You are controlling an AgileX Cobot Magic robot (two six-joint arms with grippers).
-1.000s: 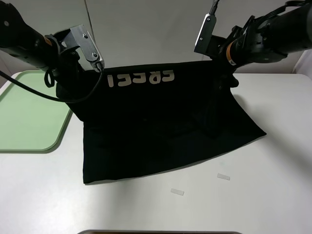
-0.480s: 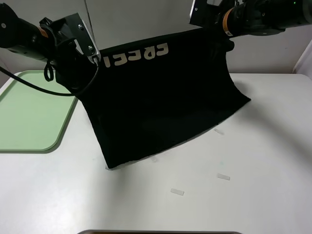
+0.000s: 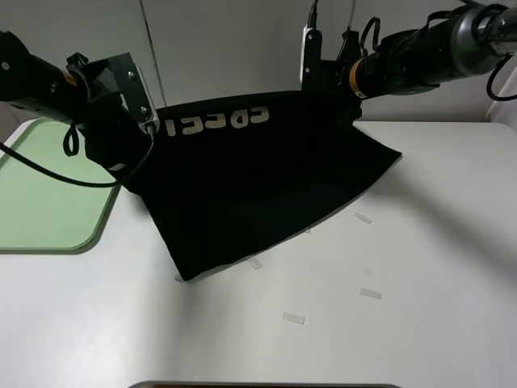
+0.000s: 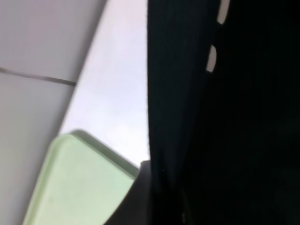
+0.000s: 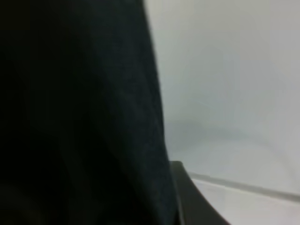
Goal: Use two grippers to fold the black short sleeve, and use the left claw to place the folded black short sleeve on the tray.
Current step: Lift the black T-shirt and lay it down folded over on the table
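Occupying most of the high view, a white counter (image 3: 420, 267) is recorded as the bearing surface.

Item, black short sleeve (image 3: 258, 186): held up by its upper edge above the far edge of the counter, between the two hands. The cloth slopes down from there, and its lower part is laid on the middle of the counter. One lower corner is pointed toward the near left, the other toward the right edge. Pale cream letters (image 3: 214, 123) are seen upside down along the raised edge.

Item, tray (image 3: 40, 202): pale green, set flat at the left edge of the counter, just beside the hanging cloth. Whether the two touch cannot be told.

Item, left hand (image 3: 113, 121): jaws together, clamped on the left end of the raised edge and largely buried in bunched cloth. Black fabric fills most of its wrist view.

Item, right hand (image 3: 331, 81): jaws together, clamped on the right end of the raised edge.

Item, small white strips (image 3: 294, 318): six are counted, lying flat on the counter. Four are close to the cloth's lower edge and two are nearer the front edge.
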